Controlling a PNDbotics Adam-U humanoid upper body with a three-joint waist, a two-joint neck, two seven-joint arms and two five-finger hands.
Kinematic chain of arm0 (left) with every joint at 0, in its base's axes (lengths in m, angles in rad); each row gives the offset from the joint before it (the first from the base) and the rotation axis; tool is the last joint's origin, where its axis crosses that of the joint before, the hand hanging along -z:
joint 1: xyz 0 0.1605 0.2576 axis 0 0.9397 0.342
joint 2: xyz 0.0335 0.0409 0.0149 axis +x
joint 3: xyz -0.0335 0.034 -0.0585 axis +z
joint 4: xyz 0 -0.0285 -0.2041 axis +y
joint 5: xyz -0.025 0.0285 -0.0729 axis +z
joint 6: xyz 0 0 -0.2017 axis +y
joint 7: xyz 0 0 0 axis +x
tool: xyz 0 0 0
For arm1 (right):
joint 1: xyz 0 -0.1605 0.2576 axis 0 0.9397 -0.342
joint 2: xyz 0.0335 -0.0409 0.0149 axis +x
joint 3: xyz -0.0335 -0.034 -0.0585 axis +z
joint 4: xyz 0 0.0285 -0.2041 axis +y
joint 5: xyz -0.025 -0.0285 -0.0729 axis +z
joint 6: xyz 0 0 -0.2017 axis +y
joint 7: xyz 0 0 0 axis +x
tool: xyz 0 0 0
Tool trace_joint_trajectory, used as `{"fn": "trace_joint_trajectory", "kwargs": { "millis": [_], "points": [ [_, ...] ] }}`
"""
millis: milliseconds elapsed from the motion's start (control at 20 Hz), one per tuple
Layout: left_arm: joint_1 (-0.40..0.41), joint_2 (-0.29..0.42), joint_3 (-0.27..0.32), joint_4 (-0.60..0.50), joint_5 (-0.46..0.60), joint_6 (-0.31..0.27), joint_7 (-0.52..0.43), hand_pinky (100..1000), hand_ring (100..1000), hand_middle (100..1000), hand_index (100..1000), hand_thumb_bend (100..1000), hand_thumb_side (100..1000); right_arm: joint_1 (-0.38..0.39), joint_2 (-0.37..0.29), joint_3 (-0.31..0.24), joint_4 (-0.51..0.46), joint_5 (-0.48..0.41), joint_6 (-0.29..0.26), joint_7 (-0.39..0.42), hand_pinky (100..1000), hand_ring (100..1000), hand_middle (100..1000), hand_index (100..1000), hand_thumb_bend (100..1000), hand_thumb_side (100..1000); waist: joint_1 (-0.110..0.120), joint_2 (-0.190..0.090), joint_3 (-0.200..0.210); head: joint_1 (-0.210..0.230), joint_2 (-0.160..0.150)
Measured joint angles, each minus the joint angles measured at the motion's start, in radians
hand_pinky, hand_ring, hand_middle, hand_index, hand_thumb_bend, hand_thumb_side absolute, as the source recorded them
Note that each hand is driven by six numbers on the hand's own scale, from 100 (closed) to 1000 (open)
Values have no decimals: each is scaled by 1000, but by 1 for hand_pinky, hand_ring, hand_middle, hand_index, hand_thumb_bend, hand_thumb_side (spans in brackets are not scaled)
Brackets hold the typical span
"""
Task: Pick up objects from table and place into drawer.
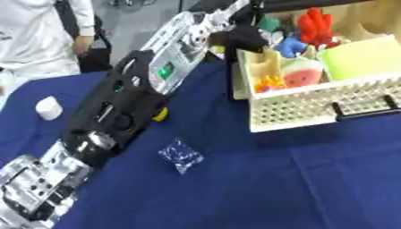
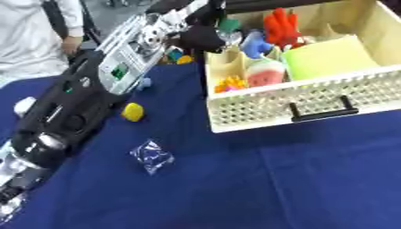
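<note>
The drawer [image 2: 305,105] is a cream box with little holes in its front wall and a black handle [image 2: 321,112]. It sits pulled open on the blue table cloth [image 2: 274,188], at the far right. Thin walls split it into small spaces. In the spaces you can see a big yellow-green sponge [image 2: 325,56], a toy watermelon slice [image 2: 265,74], a small orange and yellow thing [image 2: 229,83], a red toy with finger-like points [image 2: 280,24] and a blue thing [image 2: 254,44].

The robot's left arm [image 2: 86,94] comes in from the low left corner and stretches up across the table to the drawer's far left corner. Its left hand [image 2: 205,38] is black and sits just at that corner, above the back spaces. A bit of green [image 2: 228,23] shows next to it. The hand looks like a dark lump, so you cannot tell if its fingers are spread or curled, or if it holds anything.

Some things are on the cloth, not in the drawer. A small clear bag with dark blue bits [image 2: 151,156] lies in the middle, well apart from the drawer. A little yellow block [image 2: 133,112] lies just beside the arm. A white thing [image 1: 49,108] sits near the left edge.

The right hand does not show.
</note>
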Motion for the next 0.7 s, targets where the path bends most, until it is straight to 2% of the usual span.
{"fn": "trace_joint_trajectory", "kwargs": {
  "millis": [50, 100, 150, 200, 250, 350, 500, 550, 700],
  "points": [
    [0, 0, 0, 5, -2, -3, 3, 151, 350, 326, 458, 315, 565, 0, 0, 0, 0, -1, 0, 0, 764, 789, 744, 842, 100, 1000, 0, 1, 0, 0, -1],
    [1, 0, 1, 7, -3, -7, 6, 256, 458, 468, 605, 419, 613, 0, 0, 0, 0, -2, 0, 0, 764, 789, 744, 842, 100, 1000, 0, 1, 0, 0, -2],
    [1, -2, 1, 7, -3, -12, 7, 256, 458, 468, 605, 419, 613, 0, 0, 0, 0, -2, 0, 0, 764, 789, 744, 842, 100, 1000, 0, 2, 0, 0, -2],
    [1, -3, 1, 6, -3, -21, 5, 379, 588, 653, 785, 545, 671, 0, 1, 0, 0, -2, 0, 0, 764, 789, 744, 842, 100, 1000, 1, 3, 0, 0, -2],
    [2, -3, 1, 5, -3, -32, 3, 392, 605, 684, 847, 589, 686, 0, 1, 0, 0, -2, 0, 0, 764, 789, 744, 842, 100, 1000, 2, 3, 0, 0, -2],
    [6, -3, 2, 2, -5, -57, -2, 409, 637, 747, 922, 611, 688, 0, 3, 0, 0, -2, 0, 0, 764, 789, 744, 842, 100, 1000, 2, 3, 0, 0, -2],
    [8, -3, 5, 3, -21, -93, 2, 408, 639, 752, 943, 608, 683, 0, 4, 0, 0, -2, 0, -1, 764, 789, 744, 842, 100, 1000, 2, 3, 0, 0, -2],
    [8, -3, 6, 5, -27, -102, 4, 393, 624, 691, 901, 572, 665, 0, 4, 0, 0, -2, 0, -1, 764, 790, 744, 842, 100, 1000, 2, 3, 0, 0, -2],
    [12, -3, 12, 6, -36, -118, 20, 378, 613, 668, 855, 562, 662, 0, 6, 0, 0, -2, 1, -2, 764, 790, 744, 842, 100, 1000, 2, 3, 1, 0, -2]
  ]
}}
